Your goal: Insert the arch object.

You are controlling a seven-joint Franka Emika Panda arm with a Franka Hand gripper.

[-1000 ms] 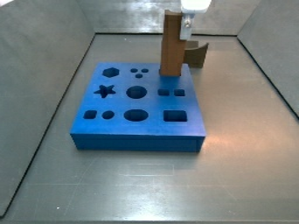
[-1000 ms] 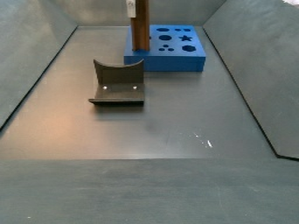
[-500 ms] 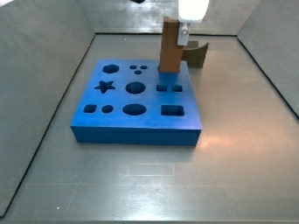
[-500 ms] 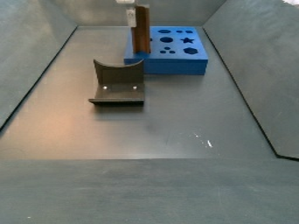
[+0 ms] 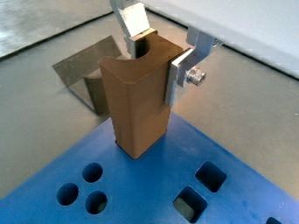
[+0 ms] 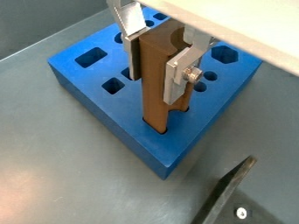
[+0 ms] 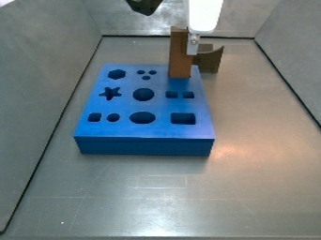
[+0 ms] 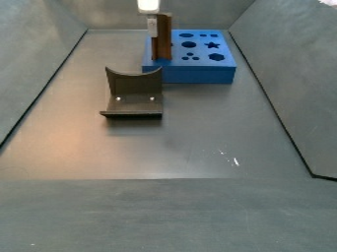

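Gripper fingers clamp the tall wood-brown arch column, upright in the blue foam hole board; any tilt could jam it.

A dark fixture with a curved upright and a flat base plate is seen standing on the grey surface, just beside one end of the blue block. Grey walls are set around the surface.
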